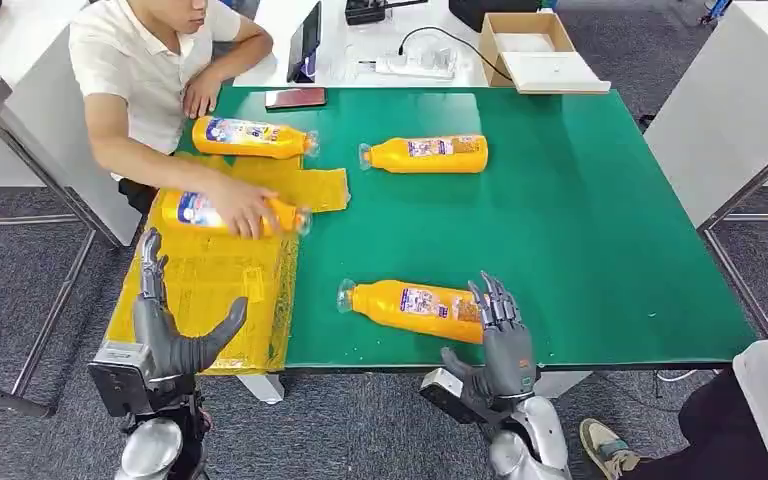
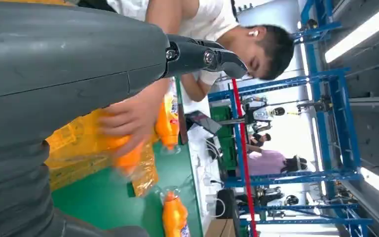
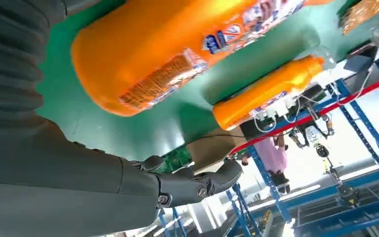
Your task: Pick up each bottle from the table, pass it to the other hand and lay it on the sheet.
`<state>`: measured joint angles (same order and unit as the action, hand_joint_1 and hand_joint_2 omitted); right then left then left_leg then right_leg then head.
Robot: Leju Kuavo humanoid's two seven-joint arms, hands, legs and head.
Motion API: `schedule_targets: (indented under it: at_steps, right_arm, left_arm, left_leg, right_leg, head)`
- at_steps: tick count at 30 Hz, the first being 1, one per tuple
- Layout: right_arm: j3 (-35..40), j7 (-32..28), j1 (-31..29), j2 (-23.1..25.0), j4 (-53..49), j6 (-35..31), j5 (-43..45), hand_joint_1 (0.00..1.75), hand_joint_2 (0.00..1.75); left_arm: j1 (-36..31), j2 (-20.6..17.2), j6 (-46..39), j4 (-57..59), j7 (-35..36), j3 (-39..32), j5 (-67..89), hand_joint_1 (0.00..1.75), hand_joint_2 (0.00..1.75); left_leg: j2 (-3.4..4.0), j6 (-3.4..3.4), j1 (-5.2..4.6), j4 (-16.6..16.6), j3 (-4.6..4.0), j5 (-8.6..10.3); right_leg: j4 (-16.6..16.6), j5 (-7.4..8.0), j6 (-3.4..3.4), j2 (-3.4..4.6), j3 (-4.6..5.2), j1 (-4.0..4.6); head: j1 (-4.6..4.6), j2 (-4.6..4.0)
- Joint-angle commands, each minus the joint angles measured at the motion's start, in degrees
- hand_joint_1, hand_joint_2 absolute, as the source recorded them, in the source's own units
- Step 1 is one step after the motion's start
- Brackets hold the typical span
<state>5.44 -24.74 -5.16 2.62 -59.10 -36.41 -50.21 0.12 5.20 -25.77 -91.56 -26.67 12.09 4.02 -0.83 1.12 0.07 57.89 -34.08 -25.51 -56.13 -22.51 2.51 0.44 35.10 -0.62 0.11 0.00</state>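
Nearby, glossy orange plastic bottle (cylindrical) beside right hand's spread fingers

Right hand: fingers spread, at near bottle's base; left hand: empty, over sheet

person's hand blocking yellow sheet, green mat open right

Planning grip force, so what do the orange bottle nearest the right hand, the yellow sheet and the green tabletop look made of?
Bottle: likely smooth plastic; glossy body, clear cap, printed label.
Sheet: seemingly thin plastic film; crinkled, shiny, translucent.
Tabletop: probably a mat; flat, even, slightly glossy.
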Motion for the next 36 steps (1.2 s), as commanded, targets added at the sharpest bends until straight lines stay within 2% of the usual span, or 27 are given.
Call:
schedule_targets:
  at_steps: [1,4,6,9,11,17,22,26,33,36]
  right_arm:
    - [0.7,3.8,-6.2,-0.8,5.3,-3.0,-4.4,0.00,1.75]
    - [4.4,12.0,-9.3,-2.3,8.0,-2.9,-8.4,0.00,1.75]
    - [5.2,14.4,-10.4,-2.6,8.8,-2.7,-9.9,0.00,1.75]
    - [6.5,18.7,-10.4,-3.8,7.8,0.9,-12.3,0.00,1.75]
    - [7.3,21.4,-11.0,-4.7,8.1,6.0,-12.3,0.00,1.75]
    - [8.6,20.7,-15.2,-3.2,13.7,11.5,-9.0,0.00,1.75]
    - [11.2,24.0,-19.3,-2.4,20.3,18.5,-7.8,0.00,1.75]
    - [12.6,24.1,-20.6,-2.7,22.1,20.9,-7.1,0.00,1.75]
    - [14.5,24.6,-21.7,-2.6,23.1,22.8,-7.4,0.00,1.75]
    - [17.1,25.7,-23.4,-3.2,26.1,26.9,-7.1,0.00,1.75]
  left_arm:
    - [-1.9,1.5,0.3,5.8,2.1,-0.9,0.8,0.00,1.75]
    - [-2.3,1.7,1.4,6.9,3.7,0.0,1.4,0.00,1.75]
    - [-2.0,1.7,2.0,6.7,4.4,0.6,1.8,0.00,1.75]
    - [-1.1,1.7,2.7,6.0,6.0,0.4,2.5,0.00,1.75]
    - [-1.0,2.0,2.9,6.2,6.8,-0.3,3.1,0.00,1.75]
    - [-3.0,2.1,3.8,8.1,7.2,0.4,3.5,0.00,1.75]
    - [-4.3,1.9,7.1,9.9,10.1,1.6,1.8,0.00,1.75]
    - [-4.5,1.6,10.2,10.6,12.2,1.9,-0.7,0.00,1.75]
    - [-4.9,1.6,10.9,10.3,12.3,2.1,-1.2,0.00,1.75]
    - [-5.6,1.6,12.4,10.8,12.9,2.3,-2.7,0.00,1.75]
  left_leg:
    - [0.17,-0.05,0.00,0.0,0.21,-0.06]
    - [0.22,-0.03,-0.02,-0.1,0.19,-0.03]
    - [0.20,-0.03,-0.01,-0.1,0.21,-0.02]
    - [0.16,-0.04,-0.02,-0.1,0.30,-0.04]
    - [0.15,-0.05,-0.02,-0.1,0.31,-0.07]
    - [0.13,-0.03,-0.03,-0.1,0.19,-0.01]
    - [0.24,-0.06,0.00,0.0,0.25,-0.03]
    - [0.12,-0.03,-0.01,-0.1,0.18,0.00]
    - [0.15,-0.03,-0.01,-0.1,0.18,0.02]
    - [0.18,-0.05,-0.01,-0.1,0.25,0.01]
  right_leg:
    - [0.0,-0.02,-0.07,0.08,-0.17,0.01]
    - [0.0,0.02,-0.05,0.12,-0.15,-0.01]
    - [0.1,0.02,-0.07,0.08,-0.19,0.00]
    - [0.1,-0.02,-0.07,0.03,-0.28,0.00]
    - [0.1,-0.07,-0.08,0.03,-0.29,0.01]
    - [0.0,0.00,-0.05,0.05,-0.18,-0.01]
    - [0.0,0.01,-0.09,0.11,-0.22,0.03]
    - [0.0,-0.01,-0.06,0.03,-0.16,0.01]
    - [0.0,-0.01,-0.05,-0.02,-0.15,0.01]
    - [0.0,-0.01,-0.08,-0.01,-0.21,0.01]
  head:
    - [0.00,0.00]
    - [-0.02,0.00]
    - [0.00,-0.02]
    - [0.00,0.00]
    - [0.02,0.00]
    - [0.00,0.00]
    - [0.00,0.00]
    - [0.00,-0.02]
    - [0.00,0.00]
    - [0.00,0.00]
